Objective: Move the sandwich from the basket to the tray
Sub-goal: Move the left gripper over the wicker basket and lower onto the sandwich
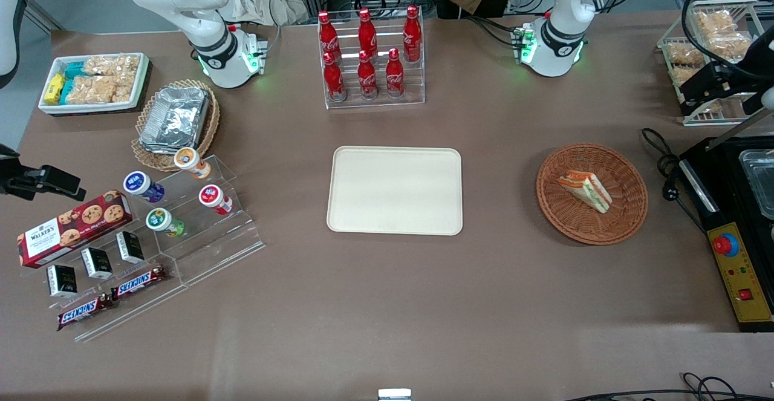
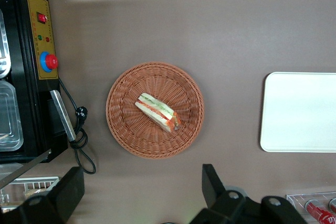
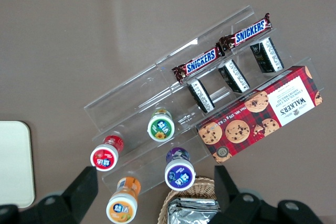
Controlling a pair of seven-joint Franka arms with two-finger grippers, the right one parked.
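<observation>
Gripper (image 2: 139,192) open, high above surface, clear of basket (image 2: 122,129). Sandwich (image 2: 158,112) lies at basket centre; tray (image 2: 299,129) empty. Advice: descend centred, fingers across wedge's bread faces.

A robotics lab staged as a snack shop — Franka arm bases (image 1: 233,56) bolted to a brown desk (image 1: 387,304), loose cables (image 1: 662,159), an emergency-stop box (image 1: 741,274) — beside an acrylic display rack (image 1: 199,237) of Coca-Cola bottles (image 1: 366,50).
</observation>
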